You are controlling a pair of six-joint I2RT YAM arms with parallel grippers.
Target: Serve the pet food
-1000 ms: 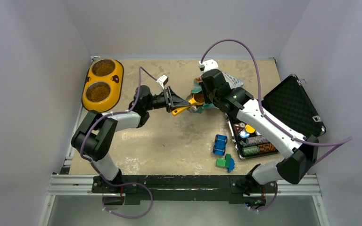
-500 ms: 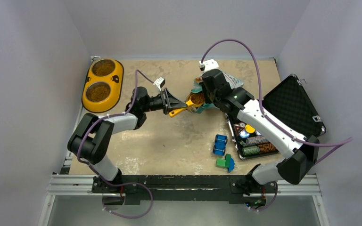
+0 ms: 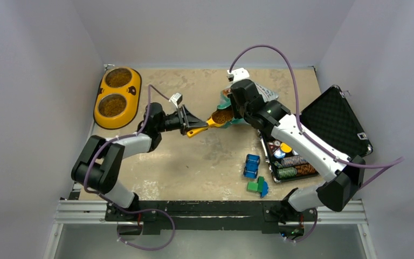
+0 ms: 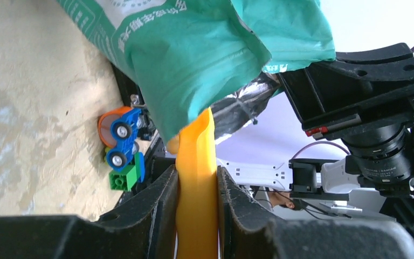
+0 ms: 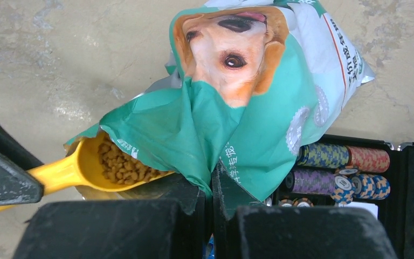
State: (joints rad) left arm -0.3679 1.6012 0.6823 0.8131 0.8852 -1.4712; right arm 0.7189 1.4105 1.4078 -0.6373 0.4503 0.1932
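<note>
Right wrist view: pet food (image 5: pixel 123 167) is brown kibble sitting in the bowl of a yellow scoop (image 5: pixel 89 170), bowl just at the mouth of the teal bag (image 5: pixel 232 118), partly under the bag's folded edge. Left gripper (image 4: pixel 197 216) is clamped on the scoop handle, fingers (image 4: pixel 161 210) pressed against both sides of it. Right gripper (image 5: pixel 211 202) is pinching the bag's edge, jaws nearly together on the fabric, bag hanging ahead of it. Beyond the right gripper, to its right, stacked poker chips (image 5: pixel 339 159) sit in an open black case (image 3: pixel 331 116). Top view: a blue toy car (image 3: pixel 252 165) and a green block (image 3: pixel 257 186) lie just beside the case, near the right arm's base. Yellow double pet bowl (image 3: pixel 117 96) sits well apart behind the left gripper, at the table's (image 3: pixel 205 162) far-left corner, both wells showing brown fill. Bag drapes over the scoop, hiding part of the bowl from the left wrist.
</note>
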